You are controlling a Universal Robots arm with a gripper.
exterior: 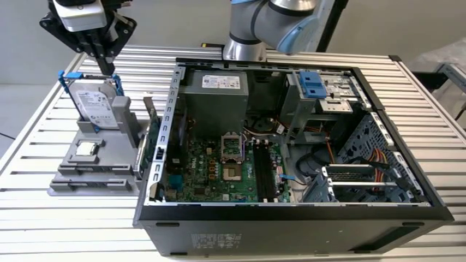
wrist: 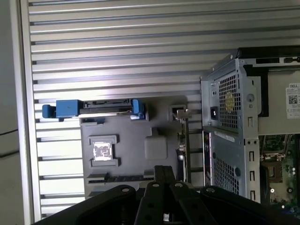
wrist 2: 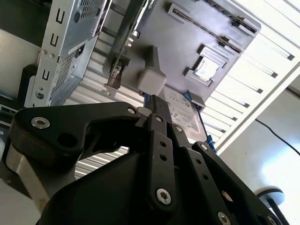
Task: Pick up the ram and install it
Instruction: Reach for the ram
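Black gripper (exterior: 109, 69) above edge of hard drive (exterior: 95, 105)

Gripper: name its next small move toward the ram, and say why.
Probably a sideways shift toward the exterior view's left. The gripper hangs shut above the hard drive, while the ram stands on edge, untouched, at the front of the grey holder.

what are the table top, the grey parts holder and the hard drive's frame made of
The table top looks like bare metal, probably aluminium: silvery ribbed slats with a dull sheen. The grey parts holder looks like matte plastic, perhaps printed: even grey, no glare, shaped pockets. The hard drive's frame looks like smooth blue plastic: thin rails, bright uniform colour.
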